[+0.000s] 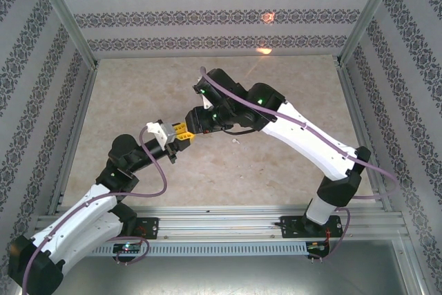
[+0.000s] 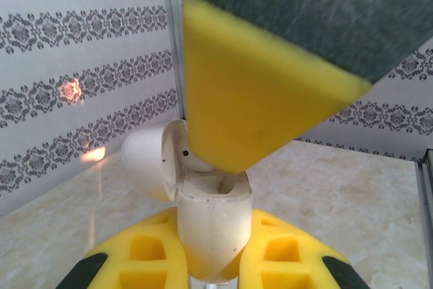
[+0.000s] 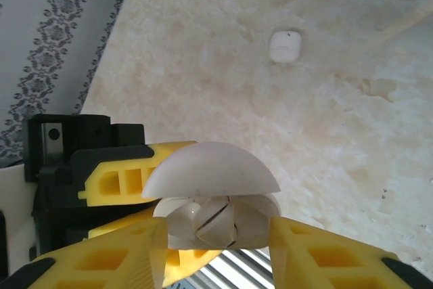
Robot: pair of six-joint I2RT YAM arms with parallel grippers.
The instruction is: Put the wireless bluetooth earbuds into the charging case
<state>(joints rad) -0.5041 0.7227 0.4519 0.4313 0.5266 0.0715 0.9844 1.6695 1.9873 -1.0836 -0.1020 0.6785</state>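
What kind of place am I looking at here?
Probably a lab test booth, not a home: patterned wallpaper panels in an aluminium frame enclose a marble-look tabletop with two robot arms.

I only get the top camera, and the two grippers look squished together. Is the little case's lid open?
Observer: Yes. In the left wrist view the left gripper clamps the charging case, and its lid is flipped open to one side.
Operator: Is anything inside it?
Observer: The right wrist view looks straight in. Something white that looks like an earbud sits inside, though I can't count how many.
Operator: Is the other gripper squeezing something?
Observer: No. The right gripper has its fingers apart and pinches nothing.
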